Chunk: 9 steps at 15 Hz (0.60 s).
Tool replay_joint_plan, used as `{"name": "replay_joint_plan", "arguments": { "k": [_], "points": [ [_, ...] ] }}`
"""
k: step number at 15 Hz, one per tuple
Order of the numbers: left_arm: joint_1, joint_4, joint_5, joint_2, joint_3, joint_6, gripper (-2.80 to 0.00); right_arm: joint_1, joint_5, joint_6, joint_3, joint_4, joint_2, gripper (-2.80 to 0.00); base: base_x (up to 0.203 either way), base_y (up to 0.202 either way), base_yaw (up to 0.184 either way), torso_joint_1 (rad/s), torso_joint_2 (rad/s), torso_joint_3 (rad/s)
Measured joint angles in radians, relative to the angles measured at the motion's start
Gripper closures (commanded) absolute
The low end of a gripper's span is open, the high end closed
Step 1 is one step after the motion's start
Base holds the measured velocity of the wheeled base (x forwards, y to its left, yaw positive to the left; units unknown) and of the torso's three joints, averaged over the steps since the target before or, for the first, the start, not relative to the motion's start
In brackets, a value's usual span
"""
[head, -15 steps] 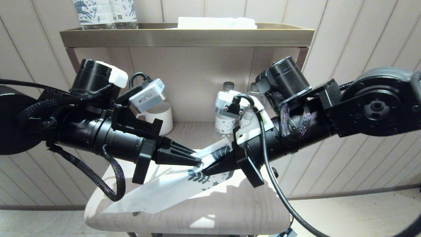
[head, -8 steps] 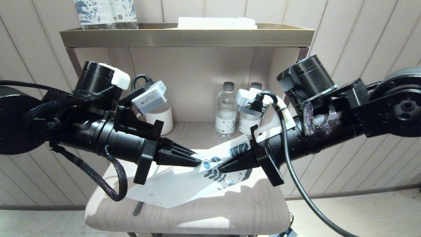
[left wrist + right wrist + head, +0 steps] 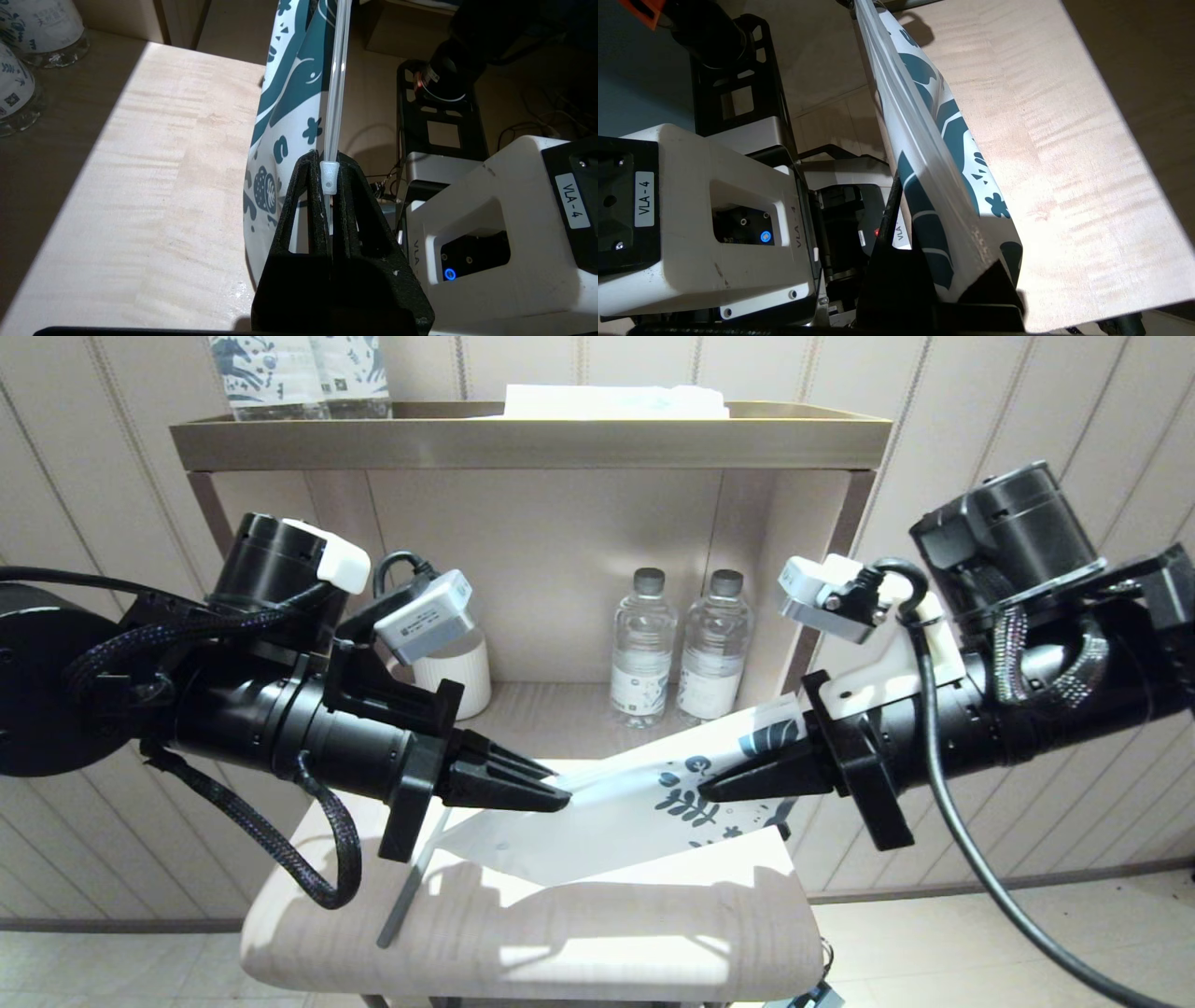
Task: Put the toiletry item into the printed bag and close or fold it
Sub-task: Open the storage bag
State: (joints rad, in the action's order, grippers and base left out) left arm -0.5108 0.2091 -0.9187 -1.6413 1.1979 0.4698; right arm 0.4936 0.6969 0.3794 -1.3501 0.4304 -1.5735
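Shelf unit [image 3: 523, 441]: brass-toned top tray against the panelled wall, with 2 blue-patterned packs [image 3: 299, 373] at its back-left corner and a white folded item [image 3: 616, 399] further right.

Lower shelf: I see 2 water bottles [image 3: 677, 649] standing side by side, with a small gap between them, and a white cup [image 3: 457, 670] toward its left end.

Bench [image 3: 597, 943]: pale wood-grain top, below and in front of the shelf.

Left gripper [image 3: 560, 795]: over the bench's left half, fingers pressed together on the zip strip of the printed bag [image 3: 616, 807]; my left wrist view shows the clear slider tab [image 3: 330, 176] seated between them.

Right gripper [image 3: 709, 791]: over the bench's right half, pinching the bag's printed end.

Printed bag: I hold it stretched between the 2 grippers, lifted clear of the bench over its back half, zip edge uppermost, the blue leaf print nearest the right gripper.

Toiletry item [image 3: 408, 896]: a slim grey stick near the bench's left edge, leaning from below the left gripper down to the bench top, outside the bag.
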Motion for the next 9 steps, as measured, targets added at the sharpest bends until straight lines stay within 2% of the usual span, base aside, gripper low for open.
{"name": "replay_joint_plan", "arguments": {
  "k": [9],
  "points": [
    [0.000,0.000,0.000,-0.003,-0.001,0.003,0.00,-0.119,0.063,0.013,0.088,0.000,0.103,0.00,0.000,0.000,0.000,0.000,0.00,0.000]
  ]
}}
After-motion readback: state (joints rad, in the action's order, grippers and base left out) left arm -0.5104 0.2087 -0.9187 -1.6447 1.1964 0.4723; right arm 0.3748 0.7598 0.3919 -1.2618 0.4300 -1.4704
